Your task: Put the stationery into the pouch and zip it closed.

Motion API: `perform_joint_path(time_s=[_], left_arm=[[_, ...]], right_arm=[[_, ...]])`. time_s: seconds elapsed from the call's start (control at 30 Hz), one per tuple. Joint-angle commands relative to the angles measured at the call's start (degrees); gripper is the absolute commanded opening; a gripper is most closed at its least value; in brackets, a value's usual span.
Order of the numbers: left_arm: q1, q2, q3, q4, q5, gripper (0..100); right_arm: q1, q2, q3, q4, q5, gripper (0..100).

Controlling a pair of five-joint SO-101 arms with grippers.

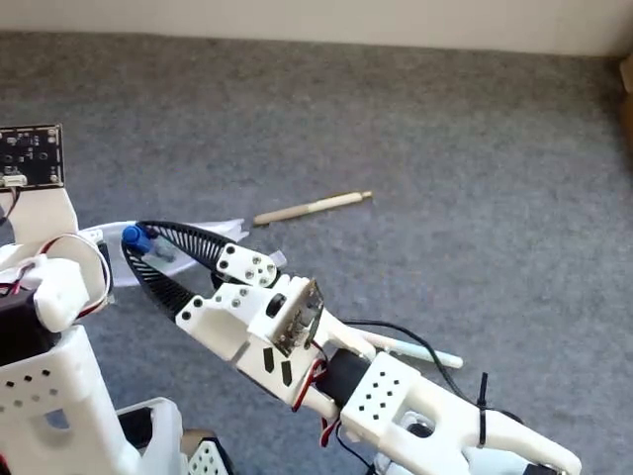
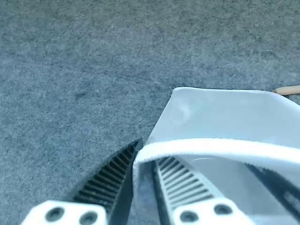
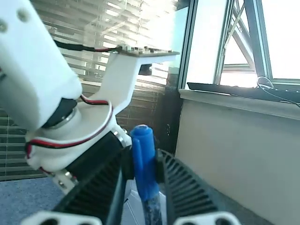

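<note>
Stationery nearest the arms is a pale pen (image 1: 425, 351) under the right arm. Farther in, the right hand (image 1: 134, 245) clamps a blue-capped pen (image 3: 142, 154) lengthwise along its fingers, cap-first at the pouch (image 2: 225, 117), whose rim the left hand (image 2: 146, 152) pinches. A tan pen (image 1: 312, 208) lies beyond.

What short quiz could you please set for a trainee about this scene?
1. True or false: the right gripper is shut on a blue-capped pen.
2. The left gripper holds: A) the rim of the pouch, B) a ruler, C) nothing?
3. How many stationery items lie loose on the grey surface?
Key: 1 true; 2 A; 3 two, the beige pen and the pale pen.
</note>
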Motion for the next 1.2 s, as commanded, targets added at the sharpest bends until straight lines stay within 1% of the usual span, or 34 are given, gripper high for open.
perform_joint_path(time_s=[0.0,0.07,0.47,0.57,0.63,0.67,0.77,0.83,0.97,1.07,1.17], left_arm=[[1.19,1.27,0.84,-0.53,0.62,1],[1.19,1.27,0.84,-0.53,0.62,1],[1.19,1.27,0.92,-0.53,0.62,1],[1.19,1.27,0.92,-0.53,0.62,1],[1.10,1.27,1.01,-0.53,0.62,1],[1.10,1.27,1.01,-0.53,0.62,1],[1.10,1.27,1.01,-0.53,0.62,1],[1.10,1.27,1.01,-0.53,0.70,1],[1.01,1.27,1.01,-0.53,0.70,1],[0.92,1.27,1.01,-0.53,0.70,1],[0.84,1.27,1.01,-0.53,0.70,1]], right_arm=[[-0.92,-0.57,-0.75,3.03,0.44,13.4],[-1.01,-0.84,-0.92,5.49,0.35,16.2],[-0.92,-0.92,-0.92,6.99,0.26,16.2],[-0.84,-1.45,-1.27,12.09,0.26,16.2],[-1.01,-3.56,-2.33,16.22,-0.44,16.2],[-1.10,-4.97,-2.95,18.68,-2.11,16.2],[-0.84,-9.10,-6.46,28.35,-7.21,16.2],[-0.40,-11.74,-9.80,36.18,-8.70,16.2],[2.42,-14.81,-17.98,50.51,-11.34,16.2],[6.29,-14.99,-24.48,60.53,-12.48,16.2],[10.95,-14.99,-30.20,70.37,-15.21,16.2]])
